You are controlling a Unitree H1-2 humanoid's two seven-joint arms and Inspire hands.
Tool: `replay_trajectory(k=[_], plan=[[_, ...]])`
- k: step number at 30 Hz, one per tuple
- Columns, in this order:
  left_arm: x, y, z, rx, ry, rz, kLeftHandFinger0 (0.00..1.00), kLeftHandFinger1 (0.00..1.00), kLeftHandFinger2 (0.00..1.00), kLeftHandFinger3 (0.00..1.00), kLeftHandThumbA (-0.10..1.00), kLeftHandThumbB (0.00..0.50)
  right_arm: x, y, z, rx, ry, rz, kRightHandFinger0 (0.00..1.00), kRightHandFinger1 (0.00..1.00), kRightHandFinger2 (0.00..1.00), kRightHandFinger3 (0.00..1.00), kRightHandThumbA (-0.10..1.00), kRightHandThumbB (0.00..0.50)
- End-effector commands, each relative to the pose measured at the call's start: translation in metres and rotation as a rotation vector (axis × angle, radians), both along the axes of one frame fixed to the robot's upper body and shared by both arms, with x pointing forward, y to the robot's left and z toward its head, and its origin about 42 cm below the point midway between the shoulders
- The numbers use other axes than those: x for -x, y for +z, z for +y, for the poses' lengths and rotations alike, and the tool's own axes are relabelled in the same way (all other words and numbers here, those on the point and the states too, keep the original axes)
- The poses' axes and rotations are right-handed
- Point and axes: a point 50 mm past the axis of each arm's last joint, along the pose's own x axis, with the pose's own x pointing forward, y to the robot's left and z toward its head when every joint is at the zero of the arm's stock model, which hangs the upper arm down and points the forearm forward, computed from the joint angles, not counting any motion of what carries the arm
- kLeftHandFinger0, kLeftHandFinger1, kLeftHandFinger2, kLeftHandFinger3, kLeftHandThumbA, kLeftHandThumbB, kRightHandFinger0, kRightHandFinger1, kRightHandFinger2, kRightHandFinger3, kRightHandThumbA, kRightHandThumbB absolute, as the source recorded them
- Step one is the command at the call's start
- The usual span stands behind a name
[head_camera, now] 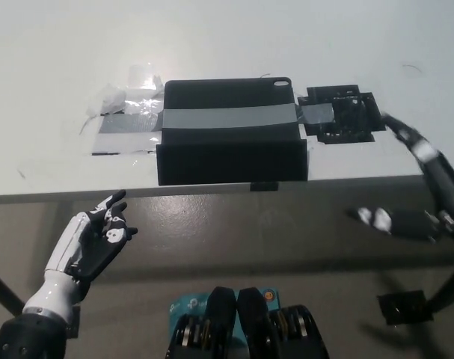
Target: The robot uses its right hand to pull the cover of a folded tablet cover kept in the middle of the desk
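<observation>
A black folded tablet cover (228, 96) lies in the middle of the white desk (54, 60), with its front flap (232, 161) reaching the desk's front edge. A grey tape band (230, 118) runs across the cover from left to right. My black right hand (342, 114) is raised above the desk just beyond the cover's right edge, over the tape's right end; its grasp is unclear. The right arm (436, 176) curves in from the right. My white left hand (96, 238) hangs open below the desk's front edge at the lower left.
Crumpled clear plastic (133, 91) and a taped grey strip (126, 140) lie on the desk left of the cover. The desk's front edge (62, 196) crosses the picture. A small black object (402, 307) lies on the floor at lower right.
</observation>
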Motion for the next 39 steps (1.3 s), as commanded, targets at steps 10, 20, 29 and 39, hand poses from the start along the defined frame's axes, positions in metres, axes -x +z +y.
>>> replay_trajectory(k=[10, 20, 29, 39], plan=[[-0.003, 0.014, -0.001, 0.018, -0.027, -0.036, 0.69, 0.93, 1.00, 1.00, 1.00, 0.245, -0.108, 0.081, 0.116, 0.462, 0.125, -0.172, 1.00, 1.00, 1.00, 1.00, 1.00, 0.500], [-0.007, 0.015, -0.002, 0.022, -0.046, -0.048, 0.74, 0.95, 1.00, 1.00, 1.00, 0.229, -0.144, 0.065, 0.161, 0.598, 0.170, -0.018, 1.00, 1.00, 1.00, 1.00, 1.00, 0.500], [-0.008, 0.018, -0.003, 0.010, -0.065, -0.055, 0.77, 0.95, 1.00, 1.00, 1.00, 0.230, -0.165, 0.004, 0.164, 0.795, 0.137, 0.136, 1.00, 1.00, 1.00, 1.00, 1.00, 0.500], [-0.009, 0.023, -0.001, 0.012, -0.080, -0.059, 0.76, 0.95, 1.00, 1.00, 1.00, 0.202, -0.152, -0.060, 0.167, 0.780, 0.105, 0.294, 1.00, 1.00, 1.00, 1.00, 1.00, 0.500]])
